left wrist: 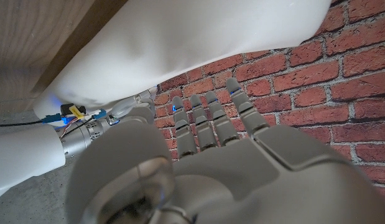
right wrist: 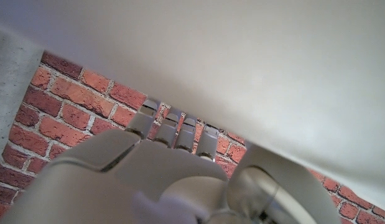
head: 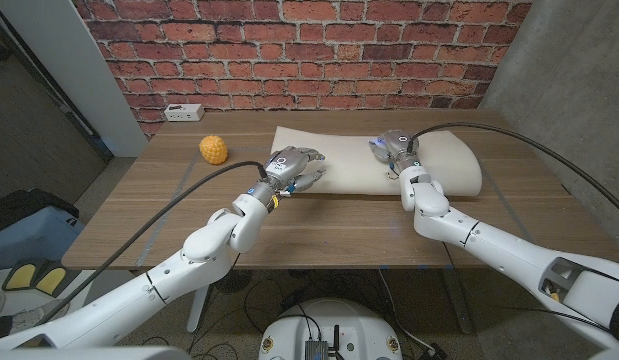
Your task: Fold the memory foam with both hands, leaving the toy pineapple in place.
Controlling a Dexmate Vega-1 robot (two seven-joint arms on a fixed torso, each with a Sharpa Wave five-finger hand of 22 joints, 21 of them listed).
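Note:
The white memory foam (head: 364, 160) lies across the middle of the table, its right end rounded and thicker. My left hand (head: 294, 166) is at the foam's near left corner, fingers spread over the edge and holding nothing. In the left wrist view its fingers (left wrist: 208, 118) reach straight out toward the brick wall. My right hand (head: 394, 150) sits on top of the foam near its middle. In the right wrist view its fingers (right wrist: 173, 127) stretch out against the foam (right wrist: 242, 62). The orange toy pineapple (head: 214, 150) stands on the table left of the foam, apart from both hands.
A white power strip (head: 184, 112) lies at the table's back left, by the brick wall. Bare wooden table (head: 339, 230) runs between the foam and the near edge. My right arm's wrist (left wrist: 86, 134) appears in the left wrist view.

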